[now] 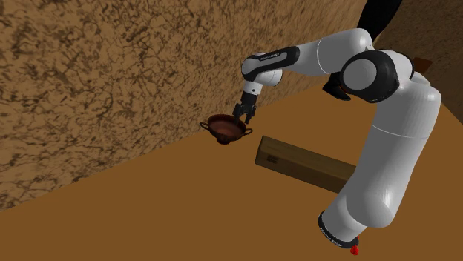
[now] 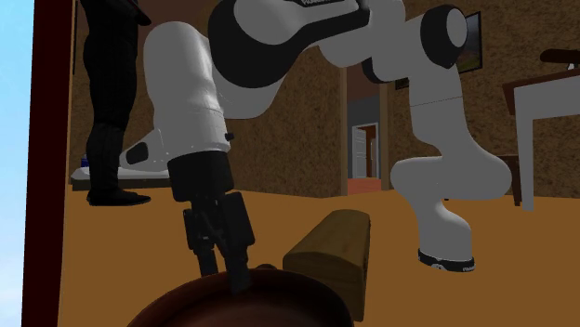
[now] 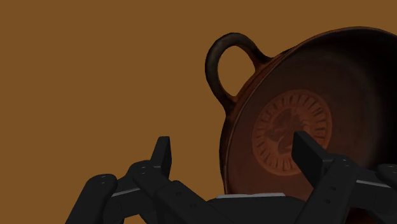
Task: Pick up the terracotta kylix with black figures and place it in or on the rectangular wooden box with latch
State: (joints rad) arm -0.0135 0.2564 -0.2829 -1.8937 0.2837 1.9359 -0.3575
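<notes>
On the brown floor (image 1: 148,215), near the rough wall (image 1: 89,89), the kylix (image 1: 226,128) sits bowl-up. It is dark reddish brown. The wrist view shows one looped handle (image 3: 222,63) and a round medallion (image 3: 292,130) inside the bowl.

Gripper (image 1: 243,119) is directly above the kylix, at the rim on the side toward the box. Its fingers are spread wide. In the wrist view one finger (image 3: 162,156) is outside the rim with a visible gap, and the other is over the bowl's interior. The rim lies between them, unclasped; nothing is held.

The box (image 1: 304,163) lies flat on the floor to the shoulder view's right of the kylix, apart from it. The arm (image 1: 386,148) arches over the box.
</notes>
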